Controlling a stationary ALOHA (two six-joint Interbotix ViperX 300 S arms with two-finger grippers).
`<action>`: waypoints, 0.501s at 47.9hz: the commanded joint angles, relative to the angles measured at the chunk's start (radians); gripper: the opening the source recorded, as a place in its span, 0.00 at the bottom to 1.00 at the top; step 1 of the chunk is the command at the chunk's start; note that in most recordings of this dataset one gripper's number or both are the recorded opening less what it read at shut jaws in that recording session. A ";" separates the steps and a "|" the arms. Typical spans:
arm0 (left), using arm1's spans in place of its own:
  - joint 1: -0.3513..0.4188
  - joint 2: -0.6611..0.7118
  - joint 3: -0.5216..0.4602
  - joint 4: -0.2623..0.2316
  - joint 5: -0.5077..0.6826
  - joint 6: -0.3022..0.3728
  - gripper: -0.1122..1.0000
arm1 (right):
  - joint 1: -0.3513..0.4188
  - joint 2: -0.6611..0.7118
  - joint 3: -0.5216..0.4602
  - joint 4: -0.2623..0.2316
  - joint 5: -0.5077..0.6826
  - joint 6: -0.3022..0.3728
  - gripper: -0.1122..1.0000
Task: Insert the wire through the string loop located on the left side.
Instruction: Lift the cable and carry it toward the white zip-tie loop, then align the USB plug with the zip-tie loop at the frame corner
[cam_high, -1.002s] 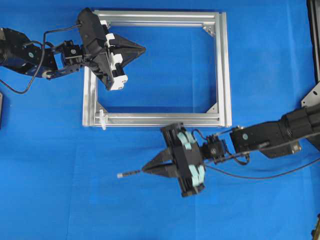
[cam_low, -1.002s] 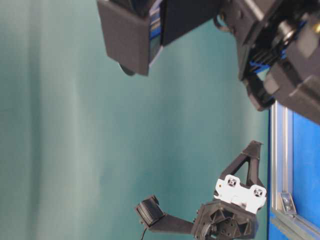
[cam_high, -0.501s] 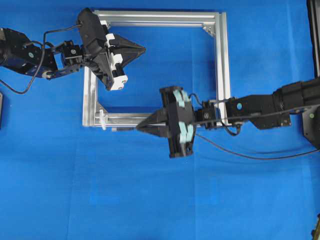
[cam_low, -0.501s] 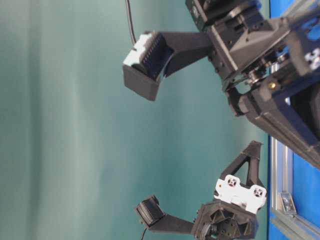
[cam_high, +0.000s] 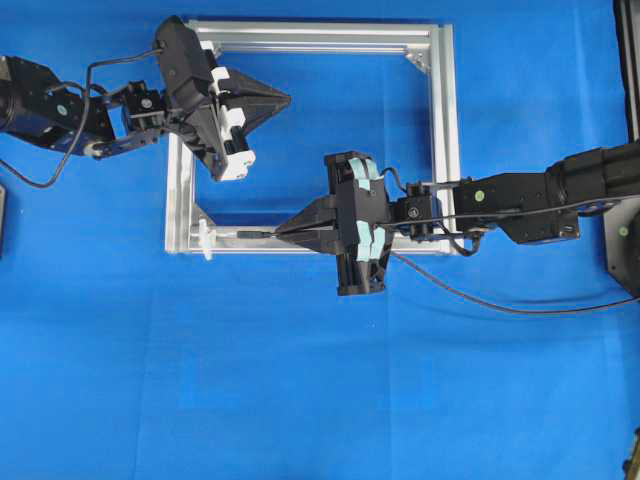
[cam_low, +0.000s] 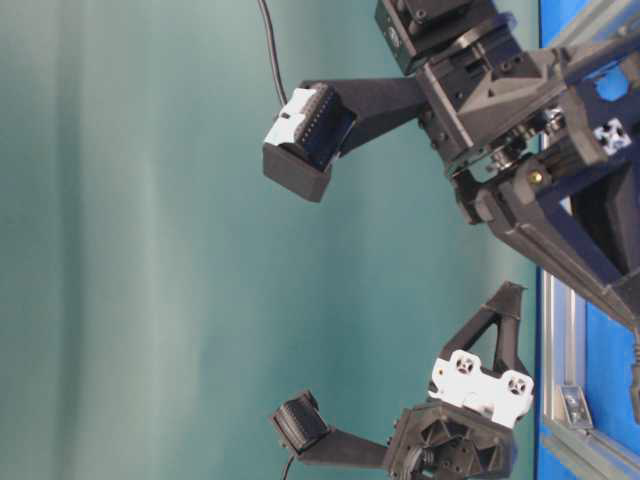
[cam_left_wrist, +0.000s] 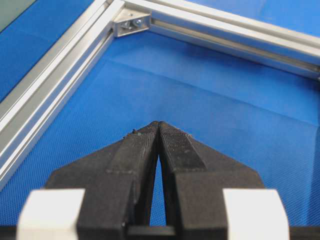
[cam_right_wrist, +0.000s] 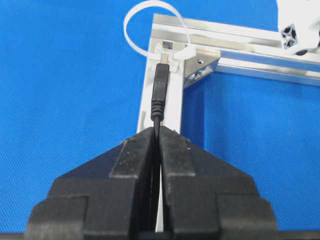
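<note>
from overhead, the right end effector (cam_high: 280, 232) grips the wire (cam_high: 252, 234) closed, its tip aimed along the frame's (cam_high: 447, 130) lower rail toward the string loop (cam_high: 204, 238), probably to line up the threading. the left end effector (cam_high: 286, 98), shut and empty, hangs over the frame interior. at table level the plug shows partly at the right edge. the left wrist view shows its jaws pressed together. the right wrist view shows the plug just short of the loop.

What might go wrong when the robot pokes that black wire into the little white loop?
The wire is held behind its plug by the shut right tool, so the bendy tip may droop and miss. The string loop stands straight ahead of the plug, but pushing crooked could hit the frame instead.
</note>
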 joint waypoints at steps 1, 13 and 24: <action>-0.002 -0.029 -0.008 0.002 -0.005 -0.002 0.10 | 0.000 -0.029 -0.015 -0.002 -0.009 -0.002 0.11; -0.002 -0.029 -0.008 0.002 -0.005 -0.002 0.10 | 0.002 0.005 -0.057 -0.002 -0.005 -0.002 0.11; -0.002 -0.029 -0.006 0.002 -0.005 -0.002 0.10 | 0.006 0.038 -0.092 -0.002 -0.003 0.000 0.11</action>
